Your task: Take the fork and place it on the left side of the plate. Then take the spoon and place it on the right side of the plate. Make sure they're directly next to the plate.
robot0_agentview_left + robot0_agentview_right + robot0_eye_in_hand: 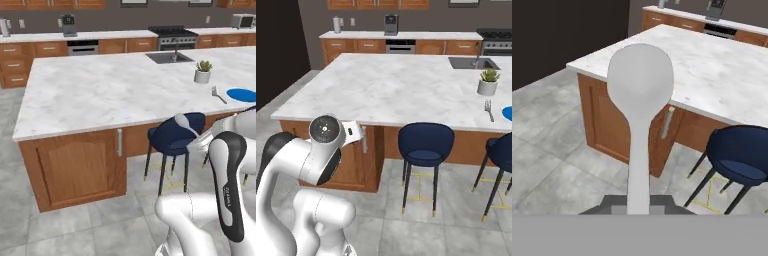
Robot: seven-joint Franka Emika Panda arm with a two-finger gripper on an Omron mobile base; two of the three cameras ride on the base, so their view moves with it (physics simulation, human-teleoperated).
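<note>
At centre of the hand view, the gripper [638,210] pinches the spoon [640,105], bowl up. At right of the left base view, the fork [218,94] lies just left of the plate [242,94].

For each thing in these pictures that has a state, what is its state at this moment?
spoon: held in the tool, off the counter, bowl pointing away from the hand.
tool: shut on the spoon's handle.
fork: lying flat on the counter, just left of the plate.
plate: flat on the counter, nothing on it.
</note>
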